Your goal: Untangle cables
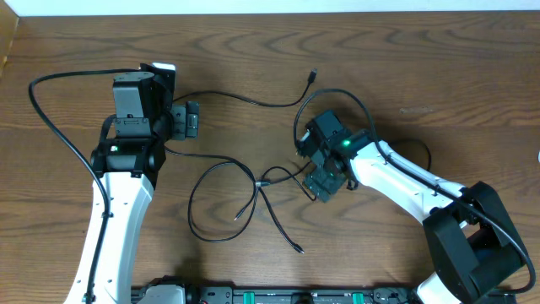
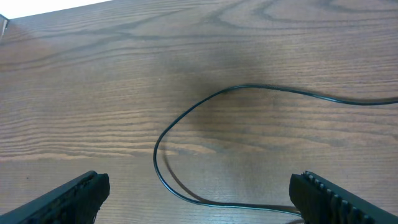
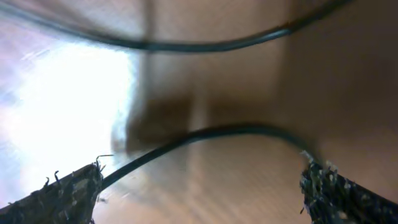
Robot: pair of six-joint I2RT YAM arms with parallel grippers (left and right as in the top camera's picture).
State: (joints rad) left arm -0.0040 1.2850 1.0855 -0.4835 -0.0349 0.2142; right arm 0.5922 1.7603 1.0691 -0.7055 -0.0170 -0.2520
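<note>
Several thin black cables lie on the wooden table. One runs from my left gripper (image 1: pixel 191 121) to a plug (image 1: pixel 313 75) at the back. The others loop and cross near the middle (image 1: pixel 260 181), with loose ends at the front (image 1: pixel 299 249). No white cable shows. My left gripper (image 2: pixel 199 190) is open, and a black cable (image 2: pixel 186 115) curves on the table between its fingers. My right gripper (image 1: pixel 326 182) sits low over the right side of the tangle. It (image 3: pixel 202 186) is open, with a black cable (image 3: pixel 236 130) arcing between its fingers, untouched by them.
Thick black leads hang from both arms, one arcing left of the left arm (image 1: pixel 38 105). The table's far edge (image 1: pixel 270 10) runs along the top. A black rail (image 1: pixel 278 295) lies along the front edge.
</note>
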